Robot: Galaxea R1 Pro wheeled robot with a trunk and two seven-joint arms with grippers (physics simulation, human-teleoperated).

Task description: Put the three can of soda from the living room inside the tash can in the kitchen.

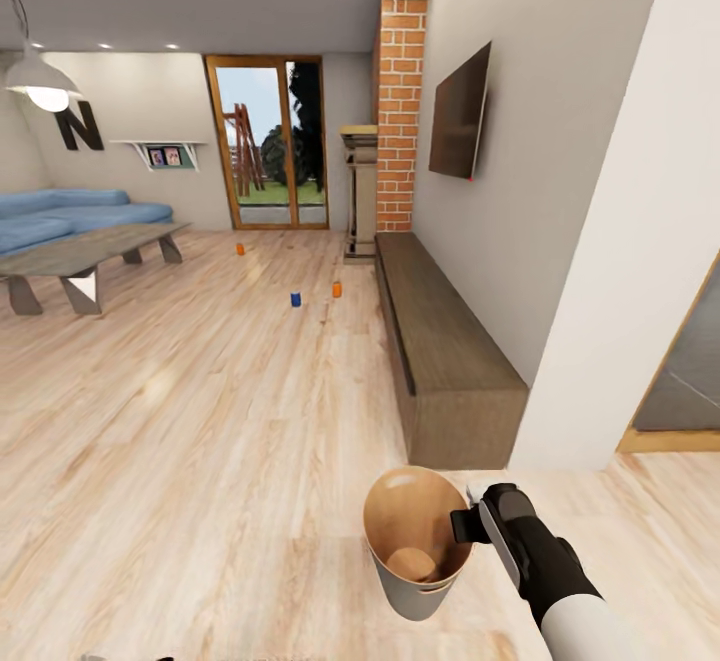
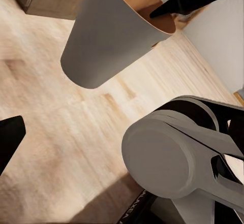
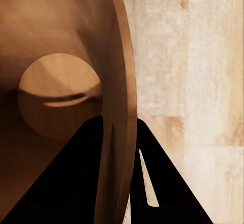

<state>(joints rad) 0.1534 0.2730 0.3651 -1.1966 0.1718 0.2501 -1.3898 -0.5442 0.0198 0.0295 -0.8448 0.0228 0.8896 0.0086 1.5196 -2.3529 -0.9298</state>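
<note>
- Warm plank floor (image 1: 200,411) runs through the living room to wood-framed glass doors (image 1: 267,143), with a brick column (image 1: 400,111) and a wall TV (image 1: 460,111) on the right-hand wall.
- The right claw (image 1: 468,525) is closed on the rim of the tash can (image 1: 415,546), one finger inside the wall and one outside, as the right wrist view shows; the can hangs off the floor and looks empty.
- The left claw (image 2: 7,142) shows as one dark fingertip only, so I cannot tell whether it is open or closed.
- The three cans of soda stand on the floor far ahead: a blue can (image 1: 296,299) and an orange can (image 1: 337,289) near each other, a second orange can (image 1: 239,249) farther back towards the doors.
- Risk: a pinch on a thin rim is a weak hold, so a jolt while driving could tilt or drop the bucket.
- Risk: the long low cabinet (image 1: 445,351) lies just right of the path and close to the nearest cans; swinging wide could knock the bucket against it.
- A low coffee table (image 1: 90,256) and blue sofa (image 1: 70,213) sit to the left, well apart from the cans.
</note>
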